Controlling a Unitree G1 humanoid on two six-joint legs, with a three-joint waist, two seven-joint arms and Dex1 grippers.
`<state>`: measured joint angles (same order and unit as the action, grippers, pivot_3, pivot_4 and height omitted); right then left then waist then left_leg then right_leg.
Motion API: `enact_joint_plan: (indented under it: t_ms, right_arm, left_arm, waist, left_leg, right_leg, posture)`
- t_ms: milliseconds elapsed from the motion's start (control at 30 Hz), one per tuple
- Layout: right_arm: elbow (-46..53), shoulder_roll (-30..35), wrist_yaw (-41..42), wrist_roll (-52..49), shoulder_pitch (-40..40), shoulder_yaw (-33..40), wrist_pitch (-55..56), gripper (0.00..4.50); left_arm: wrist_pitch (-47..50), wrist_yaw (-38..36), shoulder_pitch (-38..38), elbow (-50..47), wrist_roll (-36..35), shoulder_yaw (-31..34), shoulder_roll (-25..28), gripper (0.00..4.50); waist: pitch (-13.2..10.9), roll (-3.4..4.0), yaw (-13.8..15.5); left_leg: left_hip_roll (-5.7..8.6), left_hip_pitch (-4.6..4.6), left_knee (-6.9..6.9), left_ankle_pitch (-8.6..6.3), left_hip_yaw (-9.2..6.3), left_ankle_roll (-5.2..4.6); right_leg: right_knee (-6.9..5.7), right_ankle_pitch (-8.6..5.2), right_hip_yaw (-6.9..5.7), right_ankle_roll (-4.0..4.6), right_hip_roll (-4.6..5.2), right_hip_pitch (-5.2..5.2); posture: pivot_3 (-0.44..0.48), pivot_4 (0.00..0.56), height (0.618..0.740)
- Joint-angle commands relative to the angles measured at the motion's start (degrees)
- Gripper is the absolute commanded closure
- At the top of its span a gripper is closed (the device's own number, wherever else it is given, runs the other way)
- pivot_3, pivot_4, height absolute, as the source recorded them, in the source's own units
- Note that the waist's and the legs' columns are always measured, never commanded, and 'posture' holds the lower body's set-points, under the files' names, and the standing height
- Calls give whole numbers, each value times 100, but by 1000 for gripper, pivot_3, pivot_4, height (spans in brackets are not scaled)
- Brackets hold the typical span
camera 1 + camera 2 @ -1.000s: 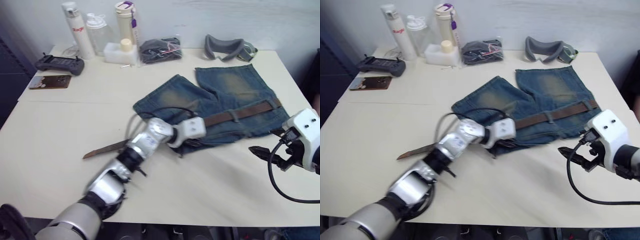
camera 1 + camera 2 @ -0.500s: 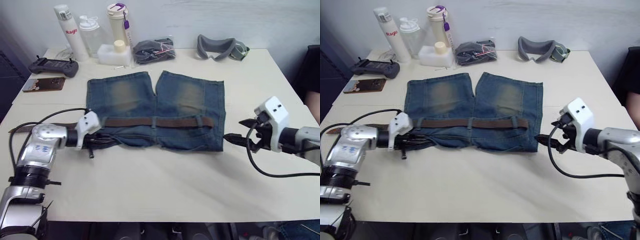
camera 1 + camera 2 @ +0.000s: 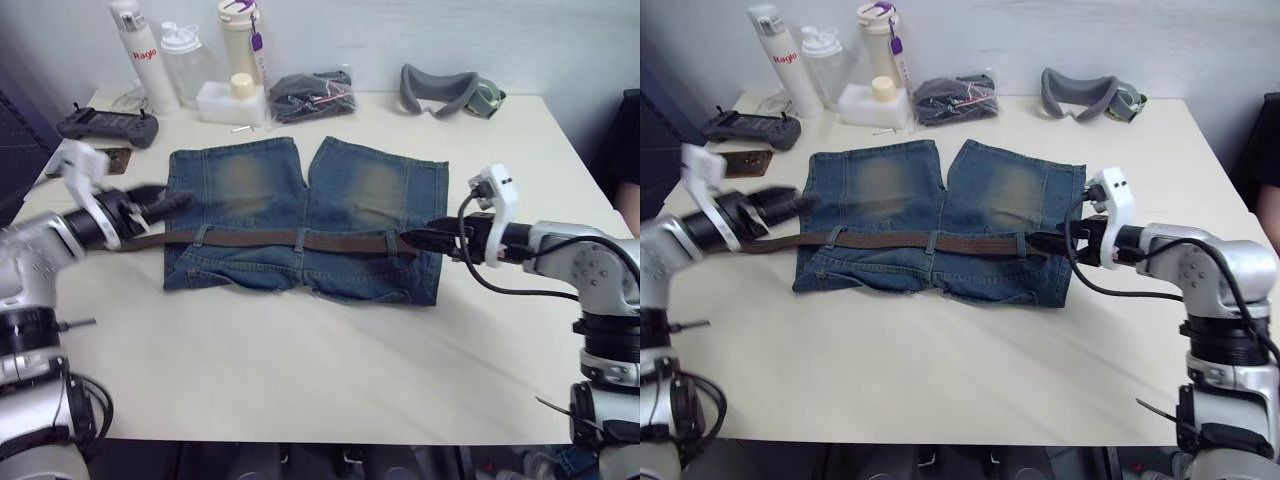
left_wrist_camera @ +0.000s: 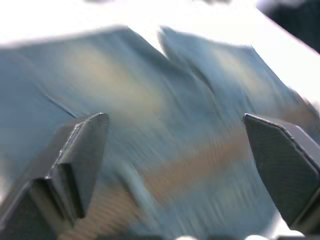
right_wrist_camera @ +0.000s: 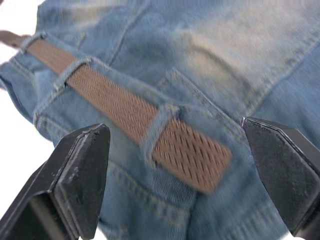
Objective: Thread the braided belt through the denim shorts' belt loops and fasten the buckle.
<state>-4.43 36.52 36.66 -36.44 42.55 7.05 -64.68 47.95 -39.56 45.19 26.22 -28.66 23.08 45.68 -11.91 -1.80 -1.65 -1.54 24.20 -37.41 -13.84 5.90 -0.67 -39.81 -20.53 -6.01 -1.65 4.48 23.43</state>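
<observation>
While the denim shorts [image 3: 305,220] are spread flat on the cream table [image 3: 330,380] with the waistband toward the robot and the two legs pointing away, the braided belt [image 3: 290,240] is seen lying straight across the waistband, passed under several belt loops [image 5: 156,131]. One blunt end of the belt is shown just past a loop near the robot's right side of the shorts, and the other end extends past the opposite edge of the shorts onto the table. The buckle cannot be made out. The right gripper [image 3: 425,239] is held low at the right edge of the shorts, beside that belt end, with its fingers [image 5: 82,170] spread wide and nothing between them. The left gripper [image 3: 160,203] is positioned at the left edge of the shorts, just above the belt, its fingers [image 4: 82,150] likewise parted and empty. Along the far edge of the table, bottles [image 3: 135,55], a black bundle in a clear bag [image 3: 315,97], a grey padded headband-like item [image 3: 445,90] and a dark controller [image 3: 105,125] are arranged.
</observation>
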Motion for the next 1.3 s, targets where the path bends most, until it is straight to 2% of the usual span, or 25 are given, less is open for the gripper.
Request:
enact_joint_plan:
  t_ms: [33, 167, 267, 367, 400, 500, 700, 733, 833, 933, 967, 1000, 1033, 1067, 1133, 1200, 1300]
  right_arm:
    - [-886, -329, -155, 234, 462, 60, 359, 0]
    - [-1532, -522, 262, 402, 660, -185, 542, 0]
    - [-1621, -507, 639, 437, 641, -376, 618, 0]
    - [-1363, -386, 1061, 566, 371, -679, 839, 0]
    - [-1298, -356, 1159, 593, 297, -741, 883, 0]
    - [-1008, -241, 1438, 620, 72, -877, 997, 834]
    - [-654, -102, 1777, 976, -288, -1015, 1887, 3751]
    - [-591, -67, 1847, 1102, -381, -1037, 2228, 4102]
    - [-201, 11, 1907, 1306, -777, -949, 2961, 4146]
    - [300, 26, 1673, 1778, -1388, -844, 4242, 4146]
    - [553, -26, 1431, 2014, -1669, -716, 4905, 4146]
    - [857, -140, 986, 2420, -1962, -449, 6040, 4146]
    - [1281, -268, 718, 2510, -2305, -230, 6483, 4146]
    - [1635, -299, 632, 2625, -2661, -149, 6899, 4146]
    - [2103, -202, 708, 3202, -3780, -189, 8452, 4146]
    - [2080, -158, 626, 3732, -4801, -219, 9883, 4146]
    - [1340, -43, 332, 4457, -5469, -216, 11737, 4147]
  left_arm:
    - [121, 405, 182, 836, 329, -271, -207, 10]
    - [113, 65, 299, 1082, 543, -844, -422, 10]
    - [159, -71, 318, 1243, 645, -1056, -418, 10]
    - [144, -284, 283, 1209, 678, -1170, -406, 10]
    - [161, -348, 273, 1183, 682, -1197, -413, 263]
    - [184, -750, 95, 898, 718, -1459, -353, 1216]
    - [-39, -1165, -70, 795, 809, -1597, -155, 4016]
    - [-164, -1274, -79, 773, 803, -1579, -123, 4394]
    - [-716, -1638, -334, 345, 682, -1364, -7, 4500]
    - [-1174, -1985, -1018, -574, 464, -1070, 88, 4500]
    - [-1665, -1984, -1453, -1023, 575, -1010, 105, 4500]
    - [-2666, -1579, -1955, -1391, 1068, -978, 82, 4500]
    - [-3479, -1268, -2502, -1791, 1394, -830, 3, 4500]
    - [-4120, -1135, -2996, -2153, 1569, -686, -72, 4500]
    - [-5873, -834, -4268, -2829, 2254, -391, -158, 4500]
    - [-7291, -663, -5305, -3277, 2681, -169, -300, 4500]
    - [-8684, -466, -6215, -3368, 2858, -22, -505, 4500]
  waist:
    - [0, 0, -2]
    - [-7, -12, 20]
    - [-6, -11, 18]
    - [-6, -11, 15]
    - [-6, -12, 15]
    - [-6, -12, 5]
    - [-6, -12, 11]
    - [-6, -12, 14]
    - [-6, -12, 12]
    - [-6, -12, 11]
    - [-6, -11, 9]
    - [-5, -10, 9]
    - [-3, -4, 7]
    - [-3, -2, 6]
    - [-2, -3, 16]
    - [2, -9, 34]
    - [1, -4, 40]
  left_leg:
    - [1, 0, 0, 1, 4, 1]
    - [0, 25, -4, 9, 7, 13]
    - [-3, 90, -32, 12, 6, 13]
    - [-2, 110, -48, 14, 16, 3]
    - [-3, 110, -53, 12, 19, -1]
    - [-4, 109, -64, 11, 19, -2]
    - [-8, 98, -68, 16, 20, 7]
    - [-8, 98, -68, 16, 20, 7]
    - [-7, 102, -68, 15, 20, 6]
    - [-8, 104, -66, 14, 23, 4]
    - [-8, 104, -65, 14, 23, 4]
    - [-9, 104, -64, 14, 23, 4]
    - [-9, 102, -56, 14, 23, 4]
    - [-8, 99, -53, 13, 24, 4]
    - [-9, 99, -52, 11, 24, 1]
    - [-11, 89, -51, -5, 20, -1]
    - [-14, 56, -54, -60, 10, -37]
  right_leg:
    - [0, 3, 4, -1, 2, 2]
    - [-3, 4, 3, 0, 0, 26]
    - [-9, 4, -2, 1, -3, 72]
    - [-17, 4, 2, 1, -2, 90]
    - [-19, 4, 5, 1, -2, 90]
    - [-30, 4, 6, 1, 0, 90]
    - [-54, 7, 10, 6, 0, 92]
    - [-54, 7, 9, 6, 0, 93]
    - [-51, 7, 9, 6, 1, 94]
    - [-42, 7, 10, 6, 1, 94]
    - [-40, 7, 10, 6, 0, 94]
    - [-39, 7, 10, 6, 0, 94]
    - [-28, 7, 11, 6, 0, 93]
    - [-25, 7, 13, 6, 1, 91]
    - [-24, 7, 12, 5, 0, 91]
    - [-8, 7, 7, 4, -1, 74]
    - [25, 13, -8, -8, -3, 23]
  posture:
    - [0, 150, 683]
    - [0, 150, 683]
    - [0, 150, 683]
    - [0, 150, 683]
    - [0, 150, 683]
    - [0, 150, 683]
    - [0, 150, 683]
    - [0, 150, 683]
    - [0, 150, 683]
    - [0, 150, 683]
    - [0, 150, 683]
    - [0, 150, 683]
    - [0, 150, 683]
    - [0, 150, 683]
    - [0, 150, 683]
    - [0, 150, 683]
    - [0, 150, 683]
